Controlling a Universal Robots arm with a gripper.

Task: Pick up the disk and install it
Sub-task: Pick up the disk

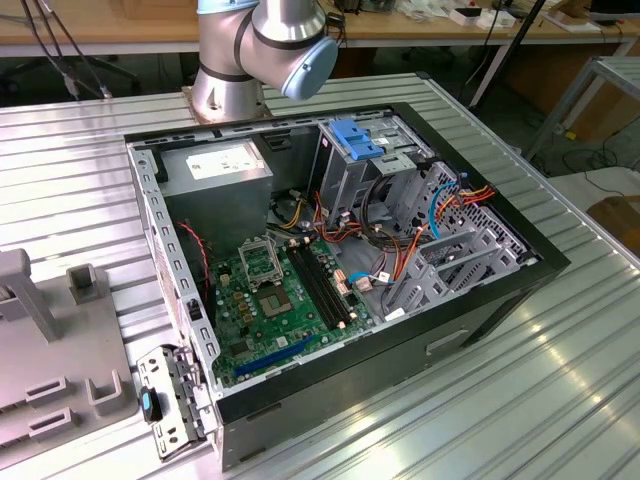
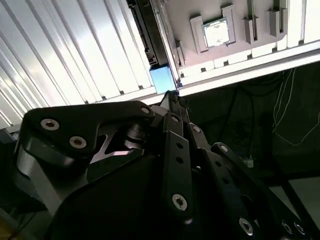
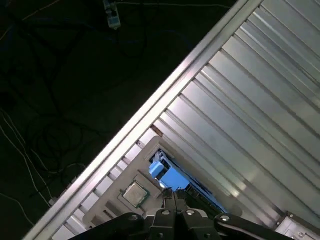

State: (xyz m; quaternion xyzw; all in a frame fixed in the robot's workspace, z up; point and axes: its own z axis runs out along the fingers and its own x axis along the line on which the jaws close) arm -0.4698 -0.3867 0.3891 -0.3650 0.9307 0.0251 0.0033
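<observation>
my pincer (image 3: 174, 196) has its two fingers pressed together and hangs close by the blue end of the disk (image 3: 169, 176); i cannot tell if they touch. the disk sits along the edge of a grey tray (image 2: 260, 42) on the ribbed metal table (image 2: 70, 55), and a small square chip (image 2: 216, 32) lies in the tray near it. in the exterior view the open computer case (image 1: 300, 385) lies on the table, by the base of my arm (image 1: 250, 50).
</observation>
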